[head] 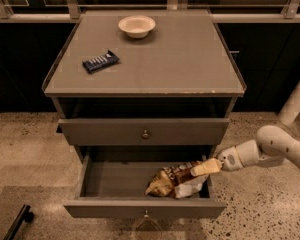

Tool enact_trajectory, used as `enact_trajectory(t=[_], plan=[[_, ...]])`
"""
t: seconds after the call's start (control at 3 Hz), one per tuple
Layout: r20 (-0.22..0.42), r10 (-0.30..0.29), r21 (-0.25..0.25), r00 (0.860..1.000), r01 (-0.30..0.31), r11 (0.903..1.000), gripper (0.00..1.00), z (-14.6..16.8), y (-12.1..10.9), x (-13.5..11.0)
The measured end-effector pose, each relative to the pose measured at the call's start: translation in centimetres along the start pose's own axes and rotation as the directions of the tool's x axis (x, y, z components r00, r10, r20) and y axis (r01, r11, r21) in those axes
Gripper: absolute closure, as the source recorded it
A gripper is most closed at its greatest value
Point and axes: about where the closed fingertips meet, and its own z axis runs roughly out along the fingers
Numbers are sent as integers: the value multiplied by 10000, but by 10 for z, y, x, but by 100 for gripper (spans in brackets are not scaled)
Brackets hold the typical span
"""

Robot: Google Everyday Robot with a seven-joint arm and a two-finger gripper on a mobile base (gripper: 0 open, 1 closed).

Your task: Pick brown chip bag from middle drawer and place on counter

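Observation:
The brown chip bag [174, 180], crinkled yellow-tan foil with brown patches, lies in the right half of the open middle drawer [115, 180], which is pulled out toward me. My gripper [206, 168] reaches in from the right over the drawer's right wall. Its cream fingers are opening at the bag's upper right end, and the bag tilts up toward them. The white arm [270, 146] extends off to the right. The grey-brown counter [175, 64] is the cabinet top above.
On the counter stand a cream bowl [136, 25] at the back and a small dark-blue wrapped bar [100, 61] at the left. The drawer above [145, 132] is nearly closed. A dark object [17, 223] lies on the speckled floor at lower left.

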Motion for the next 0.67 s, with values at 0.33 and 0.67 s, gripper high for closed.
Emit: enact_trajectory(t=[0.33, 0.67], plan=[[0, 0, -1, 10000, 0, 10000, 0, 0, 0, 0], [0, 0, -1, 10000, 0, 10000, 0, 0, 0, 0]])
